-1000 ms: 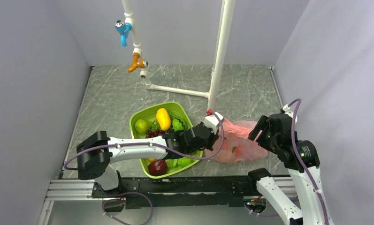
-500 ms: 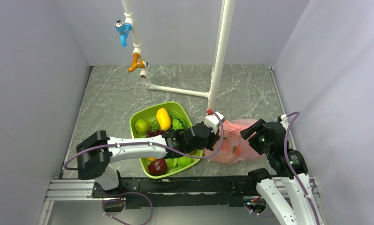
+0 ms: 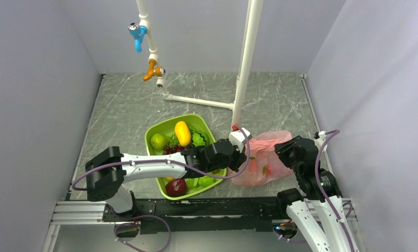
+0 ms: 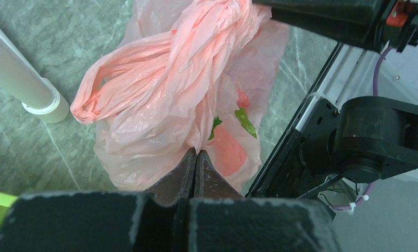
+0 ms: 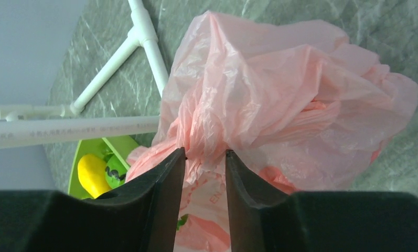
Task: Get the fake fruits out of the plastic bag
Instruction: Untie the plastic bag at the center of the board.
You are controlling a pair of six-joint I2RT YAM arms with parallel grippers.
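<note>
The pink plastic bag [image 3: 261, 157] lies crumpled on the table right of the green tray. My left gripper [image 3: 244, 156] is shut, pinching a fold on the bag's near-left side [image 4: 196, 153]. My right gripper [image 3: 283, 149] is closing on the bag's twisted, gathered top between its fingertips [image 5: 204, 153], with the bag [image 5: 280, 94] spread beyond them. In the left wrist view the bag [image 4: 159, 105] rises as a twisted rope to the right gripper. The fake fruits are hidden inside; only reddish and green patches [image 4: 228, 147] show through the plastic.
The green tray [image 3: 159, 128] holds a yellow mango [image 3: 182, 133], a green fruit [image 3: 158, 140], grapes and a maroon apple [image 3: 176, 186]. A white pipe stand [image 3: 244, 68] rises just behind the bag. The rail [image 4: 311, 121] runs along the near edge.
My right arm has come down and toward the left, closing on the bag's top; the bag has bunched up shorter and taller. My left gripper has stayed in place on the bag.
</note>
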